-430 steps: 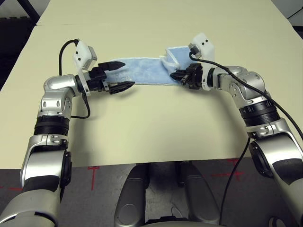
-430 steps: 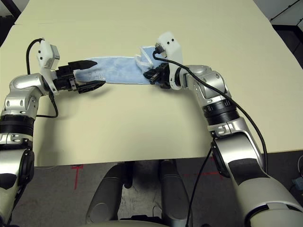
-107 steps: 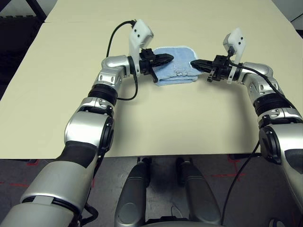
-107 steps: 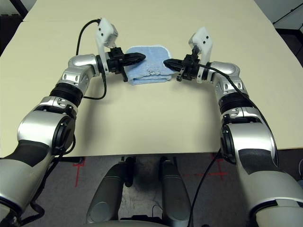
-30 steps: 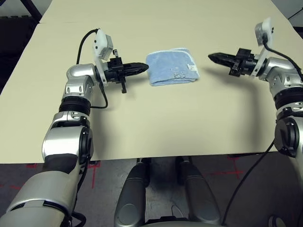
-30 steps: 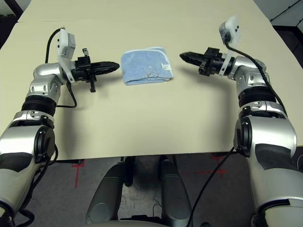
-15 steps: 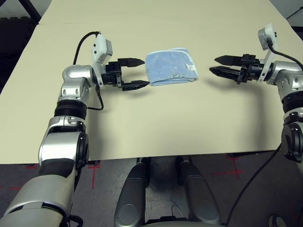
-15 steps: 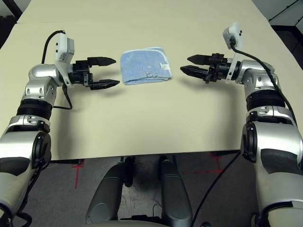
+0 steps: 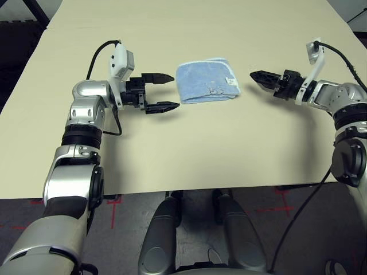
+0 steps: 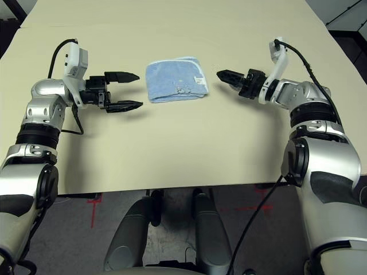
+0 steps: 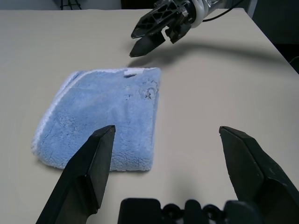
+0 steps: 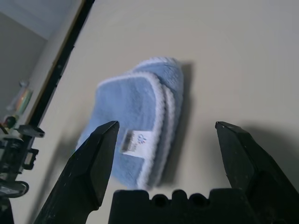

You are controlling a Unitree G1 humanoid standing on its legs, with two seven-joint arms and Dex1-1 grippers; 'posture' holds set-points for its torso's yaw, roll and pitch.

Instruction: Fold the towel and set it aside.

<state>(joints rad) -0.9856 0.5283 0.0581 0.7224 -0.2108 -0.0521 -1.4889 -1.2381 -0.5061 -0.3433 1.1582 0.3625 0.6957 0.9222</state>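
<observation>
The table (image 9: 189, 154) is lying broad and bare around the work, its near edge running across in front of the robot and its far side stretching well beyond the arms, so there is open room on every side. One towel (image 9: 205, 82) is sitting on it, folded into a small blue block with white edging and a little white tag at one corner, lying flat between the two arms and touching neither. It is resting where it was a second ago.

Two arms are reaching over the table. The left gripper (image 9: 160, 91) is hovering just beside the towel's left edge with its two fingers spread wide and holding nothing; a second ago those fingers were pressed together. The right gripper (image 9: 259, 79) is hanging a little apart from the towel's right edge, and in the right wrist view its fingers (image 12: 91, 163) are standing wide apart, empty, with the towel beyond them. Since half a second ago its wrist has been turning, so that from the head the fingers are lining up one behind the other.
</observation>
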